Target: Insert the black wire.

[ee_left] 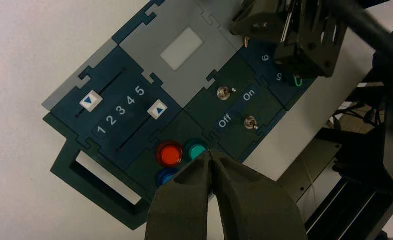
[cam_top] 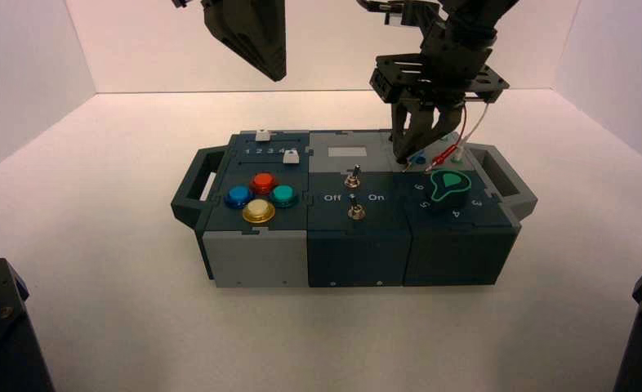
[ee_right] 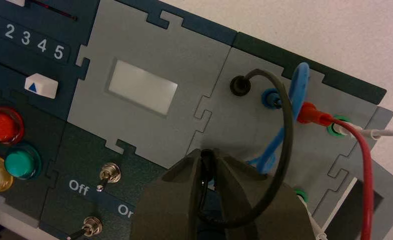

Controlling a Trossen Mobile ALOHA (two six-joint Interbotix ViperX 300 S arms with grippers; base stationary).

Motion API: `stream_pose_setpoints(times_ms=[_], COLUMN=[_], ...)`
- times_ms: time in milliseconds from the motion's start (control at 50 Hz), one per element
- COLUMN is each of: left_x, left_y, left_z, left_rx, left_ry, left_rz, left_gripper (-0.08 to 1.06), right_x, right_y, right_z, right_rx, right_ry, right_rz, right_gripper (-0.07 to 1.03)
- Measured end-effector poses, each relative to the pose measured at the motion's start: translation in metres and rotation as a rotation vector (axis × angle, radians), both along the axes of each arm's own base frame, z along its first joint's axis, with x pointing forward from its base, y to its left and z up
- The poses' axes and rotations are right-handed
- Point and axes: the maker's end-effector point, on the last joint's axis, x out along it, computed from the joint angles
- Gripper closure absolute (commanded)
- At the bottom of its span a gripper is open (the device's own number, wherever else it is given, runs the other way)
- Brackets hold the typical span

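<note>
The black wire [ee_right: 286, 150] arcs from a black socket [ee_right: 240, 86] on the grey panel round to my right gripper [ee_right: 207, 156]. Its free black plug stands between that gripper's fingers, tip against the grey panel. The fingers are slightly parted, with a thin gap beside the plug. In the high view the right gripper [cam_top: 406, 155] points down at the box's back right panel. My left gripper [ee_left: 210, 153] hangs shut and empty above the coloured buttons, high over the box's left [cam_top: 256, 49].
A blue lead [ee_right: 299, 90] and a red plug [ee_right: 312, 114] with its red wire sit just right of the black socket, near green sockets [ee_right: 340, 122]. A green-topped knob [cam_top: 448, 186] stands in front. Two toggle switches [ee_right: 110, 172] lie left of the gripper.
</note>
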Motion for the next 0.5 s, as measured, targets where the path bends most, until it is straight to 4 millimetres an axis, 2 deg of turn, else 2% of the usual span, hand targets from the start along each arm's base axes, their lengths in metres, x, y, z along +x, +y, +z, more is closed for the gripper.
stream_pose_setpoints(times_ms=[200, 320, 500], left_x=[0.002, 0.003, 0.011], left_y=[0.000, 0.000, 0.008], left_z=[0.001, 0.005, 0.009], left_rx=[0.001, 0.003, 0.002], left_ry=[-0.005, -0.015, -0.032], left_rz=[-0.003, -0.035, -0.010], left_gripper=[1.01, 1.01, 1.01], right_x=[-0.002, -0.017, -0.015], right_y=[0.004, 0.005, 0.007], right_z=[0.005, 0.017, 0.041], right_rx=[0.003, -0.031, -0.041], right_ry=[0.001, 0.058, 0.014], right_rz=[0.017, 0.077, 0.136], right_gripper=[0.59, 0.59, 0.58])
